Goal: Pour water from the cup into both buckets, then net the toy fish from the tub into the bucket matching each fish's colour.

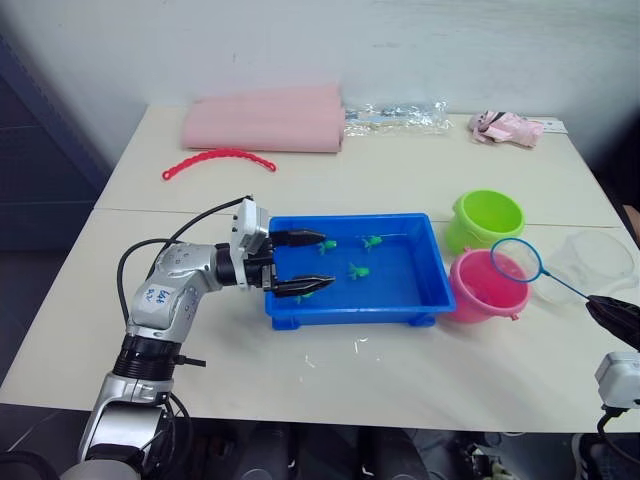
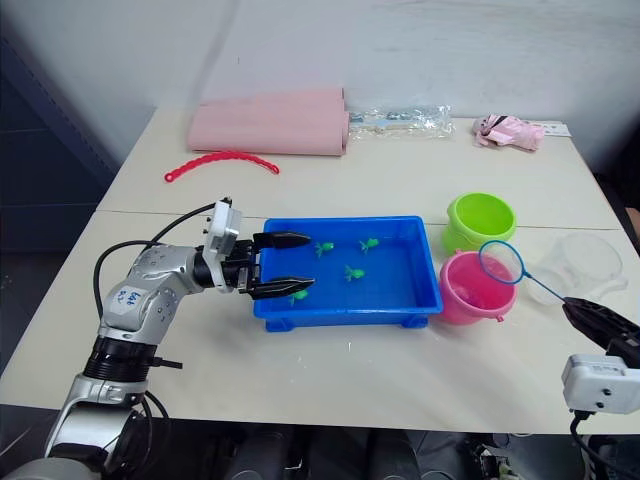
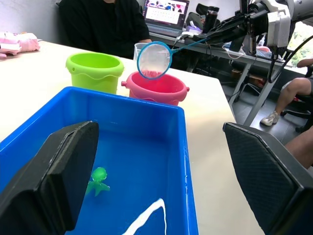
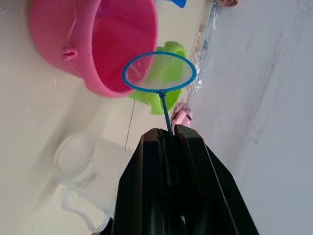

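Note:
The blue tub [image 1: 425, 262] sits mid-table with small green toy fish [image 1: 358, 270] in it. My left gripper [image 1: 330, 261] is open at the tub's left end. In the left wrist view one finger [image 3: 58, 181] is over the tub's inside and the other is beyond its front wall. My right gripper [image 1: 612, 312] is shut on the net's thin handle. The net [image 1: 516, 260] has its blue hoop hanging just above the pink bucket [image 1: 480, 292]. The lime green bucket [image 1: 487, 217] stands just behind the pink one. The clear cup [image 1: 598, 262] stands to their right.
A folded pink cloth [image 1: 265, 120], a red beaded strip [image 1: 218, 158], a clear plastic bag [image 1: 395, 117] and a small pink item [image 1: 505, 127] lie along the far side. A person in dark clothes [image 3: 105, 22] sits beyond the table's right end.

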Motion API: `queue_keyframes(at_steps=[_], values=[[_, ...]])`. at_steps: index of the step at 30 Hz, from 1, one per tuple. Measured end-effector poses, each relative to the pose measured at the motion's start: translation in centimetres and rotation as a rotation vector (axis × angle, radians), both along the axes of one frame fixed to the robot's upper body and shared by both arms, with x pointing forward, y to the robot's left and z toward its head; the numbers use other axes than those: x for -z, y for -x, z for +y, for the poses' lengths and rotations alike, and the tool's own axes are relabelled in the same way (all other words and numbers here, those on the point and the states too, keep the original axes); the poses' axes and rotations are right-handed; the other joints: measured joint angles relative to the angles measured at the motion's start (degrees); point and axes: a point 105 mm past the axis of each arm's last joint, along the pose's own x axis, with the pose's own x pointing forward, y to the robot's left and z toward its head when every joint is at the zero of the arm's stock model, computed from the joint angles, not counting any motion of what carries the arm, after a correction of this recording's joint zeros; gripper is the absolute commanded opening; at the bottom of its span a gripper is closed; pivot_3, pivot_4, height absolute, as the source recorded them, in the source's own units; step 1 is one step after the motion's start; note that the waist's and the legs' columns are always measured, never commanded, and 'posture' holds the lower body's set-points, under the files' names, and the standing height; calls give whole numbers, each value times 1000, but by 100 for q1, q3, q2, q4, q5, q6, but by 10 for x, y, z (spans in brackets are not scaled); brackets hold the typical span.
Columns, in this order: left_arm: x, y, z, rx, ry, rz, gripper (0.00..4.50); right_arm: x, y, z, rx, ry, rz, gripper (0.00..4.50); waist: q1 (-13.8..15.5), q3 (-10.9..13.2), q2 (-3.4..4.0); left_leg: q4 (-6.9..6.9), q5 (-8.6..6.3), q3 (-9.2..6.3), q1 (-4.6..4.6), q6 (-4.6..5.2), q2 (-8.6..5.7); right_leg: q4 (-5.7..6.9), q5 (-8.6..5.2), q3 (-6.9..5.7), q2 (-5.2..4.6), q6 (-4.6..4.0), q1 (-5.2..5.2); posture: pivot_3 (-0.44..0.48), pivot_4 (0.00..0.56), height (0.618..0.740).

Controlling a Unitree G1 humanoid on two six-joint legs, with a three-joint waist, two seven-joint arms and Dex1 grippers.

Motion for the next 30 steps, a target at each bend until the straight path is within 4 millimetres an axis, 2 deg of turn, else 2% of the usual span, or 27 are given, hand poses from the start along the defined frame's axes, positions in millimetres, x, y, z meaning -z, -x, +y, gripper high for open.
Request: queue_keyframes(at_steps=[1, 5, 7, 8, 12, 14, 15, 16, 18, 20, 22, 24, 30], values=[[0, 0, 0, -1, 0, 1, 4422, -3, -2, -17, 79, 2, -21, 0, 3, 0, 0, -1, 0, -1, 0, 0, 0, 1, 0, 0, 0, 0, 0, 0, 150, 740], [0, 0, -1, 0, 4, -2, 4422, -5, -1, -16, 82, -32, -40, 0, -1, 0, 0, -2, 0, -1, 0, 0, 1, 1, 0, -1, 1, 0, 0, 0, 150, 740], [0, 0, -1, -1, 4, -3, 4422, -6, 0, -18, 109, -116, -63, 0, -1, 0, 0, -2, 0, -1, 0, 0, 1, 1, 0, 0, 1, 0, 0, 0, 150, 740], [0, 0, 0, -3, 4, -3, 4422, -10, 1, -20, 129, -214, -86, 0, -1, 0, 0, -1, 1, -1, 0, 0, 0, 1, 0, 0, 0, 0, 0, 0, 150, 740], [2, 0, 4, -14, 7, 0, 4422, -17, 1, -18, 134, -370, -104, 0, -3, 0, 0, 0, 1, -2, 1, 1, 2, 3, 0, -1, 0, 0, 1, 0, 150, 740], [2, 0, 8, -28, 17, 0, 4422, -21, -1, -7, 100, -548, -94, 0, -22, 0, 1, -1, 1, -4, 2, 0, 7, 3, 0, -1, 3, -1, 1, 0, 150, 740], [-1, 0, 13, -37, 28, -10, 4422, -25, -4, 2, 69, -697, -67, 0, -37, 0, 1, -2, 1, -4, 3, 0, 10, 4, 0, 0, 5, -1, 0, 0, 150, 740], [-5, -1, 24, -69, 36, -30, 4422, -29, -7, 18, 13, -910, 3, 0, -55, -1, 1, -1, 1, -4, 4, 0, 13, 4, 1, -1, 6, -3, 1, 0, 150, 740], [-1, -1, 46, -132, 17, -37, 4422, -34, -18, 57, -96, -1118, 224, 0, -98, -2, 5, -2, 0, -4, 7, 1, 15, 5, 2, 0, 4, -5, 1, 0, 150, 740], [3, 0, 55, -165, 16, -38, 4422, -33, -29, 82, -116, -1217, 375, 0, -117, -1, 3, 4, -1, -7, 3, 4, 16, 5, 5, -3, -1, -10, 0, 0, 150, 740], [6, 2, 67, -207, -6, -55, 4422, -27, -44, 96, -33, -1287, 525, 0, -81, -1, 3, 3, -2, -9, -2, 6, 13, 2, 5, -7, -7, -10, -2, 0, 150, 740], [9, 7, 74, -220, -20, -81, 4422, -19, -56, 99, 97, -1308, 635, 0, -26, 0, 2, 3, -5, -10, -7, 8, 14, -4, 5, -9, -11, -10, -3, 0, 150, 740], [9, 13, 79, -234, -41, -82, 4422, -4, -74, 100, 296, -1319, 780, 0, 11, 0, 0, 4, -6, -10, -16, 10, 13, -12, 5, -15, -10, -10, -6, 0, 150, 740]])
